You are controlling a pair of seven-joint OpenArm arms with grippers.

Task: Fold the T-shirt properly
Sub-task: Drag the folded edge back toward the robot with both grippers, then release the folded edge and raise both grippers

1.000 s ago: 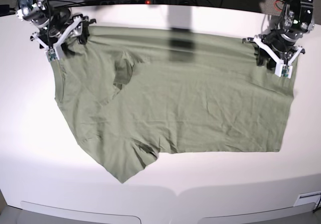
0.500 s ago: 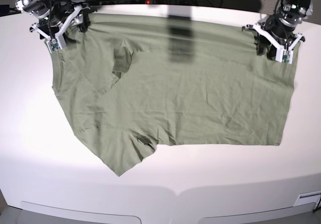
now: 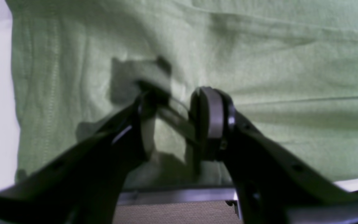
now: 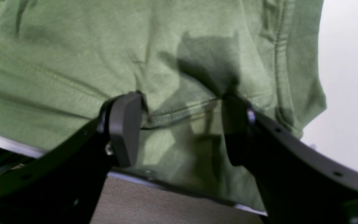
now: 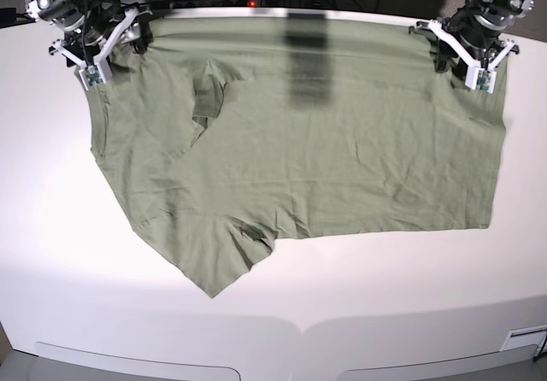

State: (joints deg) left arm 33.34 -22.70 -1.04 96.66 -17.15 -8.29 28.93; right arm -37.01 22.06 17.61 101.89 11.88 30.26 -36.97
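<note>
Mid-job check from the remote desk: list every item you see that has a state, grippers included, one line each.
T-shirt: spread on the table but wrinkled, folded over along its far edge, one corner jutting out toward the near side
Left gripper: jaws apart, fingertips down on the shirt
Right gripper: jaws apart, fingertips down on the shirt
Table: partly covered by the shirt

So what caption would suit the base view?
Two robot hands, left and right, pressed down on the far edge of a partly folded green T-shirt.

Base looks down on the whole table (image 5: pixel 385 321); both wrist views face its far edge closely.
</note>
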